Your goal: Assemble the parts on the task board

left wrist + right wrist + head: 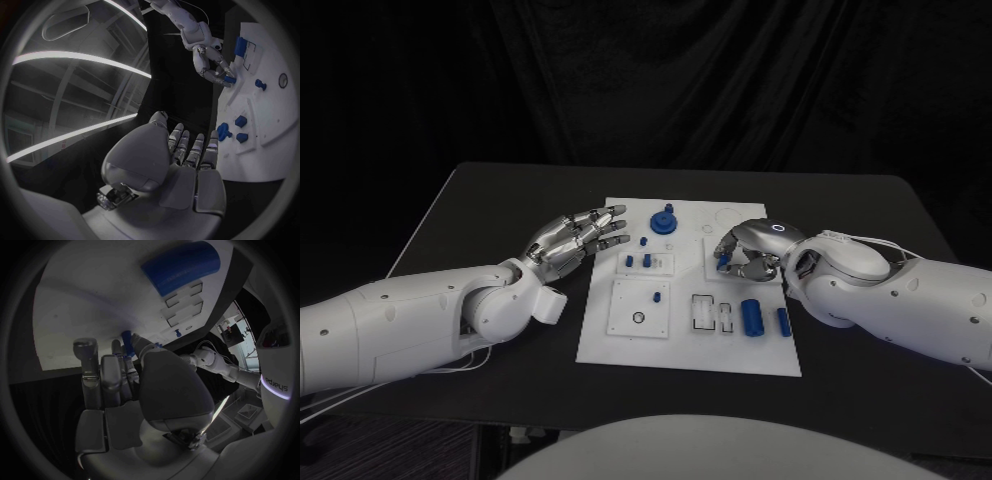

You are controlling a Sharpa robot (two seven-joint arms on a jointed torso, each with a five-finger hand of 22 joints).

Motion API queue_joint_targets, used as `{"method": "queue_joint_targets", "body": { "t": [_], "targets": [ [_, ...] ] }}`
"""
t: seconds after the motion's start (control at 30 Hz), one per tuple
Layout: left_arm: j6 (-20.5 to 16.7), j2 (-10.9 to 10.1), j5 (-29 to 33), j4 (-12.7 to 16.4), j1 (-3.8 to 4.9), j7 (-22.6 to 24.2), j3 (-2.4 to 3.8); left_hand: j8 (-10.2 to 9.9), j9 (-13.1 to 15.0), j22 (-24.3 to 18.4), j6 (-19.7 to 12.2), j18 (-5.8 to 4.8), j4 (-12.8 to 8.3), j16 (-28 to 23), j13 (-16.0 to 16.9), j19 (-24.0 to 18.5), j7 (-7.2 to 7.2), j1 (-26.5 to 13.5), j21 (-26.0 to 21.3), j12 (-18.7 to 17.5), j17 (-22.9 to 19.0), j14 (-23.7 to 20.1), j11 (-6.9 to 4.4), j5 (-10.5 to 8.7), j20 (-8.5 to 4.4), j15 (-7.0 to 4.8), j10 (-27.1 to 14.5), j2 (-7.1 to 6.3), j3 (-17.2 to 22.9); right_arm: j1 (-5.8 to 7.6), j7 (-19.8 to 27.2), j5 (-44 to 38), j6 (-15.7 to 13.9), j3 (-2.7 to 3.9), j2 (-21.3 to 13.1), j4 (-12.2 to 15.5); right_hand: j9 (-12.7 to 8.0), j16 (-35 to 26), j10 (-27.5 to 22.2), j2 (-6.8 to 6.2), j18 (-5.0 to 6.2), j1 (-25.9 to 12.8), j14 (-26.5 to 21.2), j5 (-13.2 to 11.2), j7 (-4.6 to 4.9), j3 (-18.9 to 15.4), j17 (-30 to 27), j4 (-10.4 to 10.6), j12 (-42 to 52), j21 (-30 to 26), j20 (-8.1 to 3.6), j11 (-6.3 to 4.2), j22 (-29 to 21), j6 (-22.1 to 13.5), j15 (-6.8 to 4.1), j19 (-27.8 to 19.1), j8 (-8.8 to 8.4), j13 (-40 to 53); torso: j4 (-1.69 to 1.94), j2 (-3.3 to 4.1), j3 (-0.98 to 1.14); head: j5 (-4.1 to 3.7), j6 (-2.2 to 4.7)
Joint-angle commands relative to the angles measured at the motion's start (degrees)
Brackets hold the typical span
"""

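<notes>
On the task board (629,340), the right robot hand (750,252) pinches an upright blue peg (724,262); left robot hand (577,238) spread.

The black worktop (488,200) carries the white task board (678,355), which lies flat near its middle, slightly closer to the near edge. Bare black surface runs along the board's left, right and far sides.

You can read one word: "sharpa", in dark letters running sideways on the white casing of the robot's body in the right wrist view, just above a glowing violet band. Nothing on the task board (689,355) or its blue parts is legible.
</notes>
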Motion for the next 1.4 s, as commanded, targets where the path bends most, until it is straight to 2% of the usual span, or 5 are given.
{"method": "queue_joint_targets", "body": {
  "t": [0.03,0.6,0.9,1.13,1.4],
  "targets": [
    [0.89,0.12,0.24,0.05,-0.12,0.70,0.06,0.31,0.04,-0.05,0.07,-1.18,0.04,0.04,0.01,0.37,0.20,0.72,0.23,0.12,0.04,-0.07,0.42,0.37,-0.18,0.29,0.09,-0.01,0.32,-0.16,0.58,0.16,-0.94,0.05,0.01,0.09,0.81,0.59,2.09,0.14,-1.21,1.37,0.40,0.98,-0.11,1.19,0.50,-0.53,0.47,1.23,-0.75,-0.70,5.61,2.25,-0.80,0.49,0.96,0.18,-0.04,-0.01,-0.04,0.17,0.00],
    [1.09,0.13,0.24,-0.17,-0.32,0.52,0.06,0.33,0.06,-0.05,0.19,-1.25,0.01,-0.03,0.03,0.41,0.29,0.82,0.23,0.24,0.03,-0.12,0.53,0.45,-0.18,0.28,0.11,0.12,0.49,-0.09,0.17,0.16,-3.82,0.43,-1.25,2.52,6.03,0.53,6.94,0.45,-1.42,3.34,0.90,0.81,-1.60,1.74,0.54,-2.78,0.06,2.42,-2.08,-2.15,5.80,9.28,-2.07,1.00,5.18,0.66,-0.10,-0.02,-0.01,0.50,0.00],
    [0.98,0.33,0.24,-0.36,-0.34,0.37,0.06,0.36,0.08,-0.04,0.36,-1.33,-0.02,0.03,0.08,0.47,0.38,0.95,0.23,0.60,0.04,-0.12,0.68,0.49,-0.19,0.23,0.26,0.23,0.68,2.43,-0.63,0.16,-4.21,0.81,-2.37,5.03,6.54,0.38,6.78,0.47,-1.42,3.18,0.86,0.62,-1.60,1.59,0.39,-2.72,-0.42,2.29,-2.10,-2.08,5.76,9.13,-2.03,0.95,5.36,0.55,-0.07,-0.07,-0.08,0.97,0.00],
    [0.70,0.25,0.24,-0.29,-0.35,0.27,0.06,0.50,0.16,-0.12,1.03,-1.44,-0.05,0.17,0.14,0.53,0.57,1.10,0.24,1.07,0.07,-0.06,0.92,0.49,-0.20,0.12,0.54,0.31,0.91,4.30,-1.65,0.16,-1.08,0.85,-4.06,9.46,7.14,0.01,6.74,0.46,-1.31,2.77,0.67,0.50,-1.68,1.35,0.02,-2.46,-0.96,1.46,-2.07,-2.01,5.56,9.01,-1.95,0.64,5.60,0.42,0.07,-0.05,-0.12,1.51,0.00],
    [0.66,0.20,0.24,-0.46,-0.35,0.27,0.06,0.52,0.17,-0.08,1.11,-1.46,-0.05,0.13,0.14,0.57,0.60,1.12,0.25,1.09,0.06,-0.07,0.96,0.49,-0.20,0.10,0.58,0.30,0.94,3.84,-1.26,-1.57,4.54,0.57,-3.15,15.37,7.73,0.14,6.80,0.55,-1.32,2.86,0.73,0.66,-1.76,1.35,0.23,-2.52,-1.45,1.49,-2.05,-2.04,5.57,8.88,-1.96,0.60,5.82,0.30,0.07,0.01,-0.09,2.10,0.00]
  ]
}}
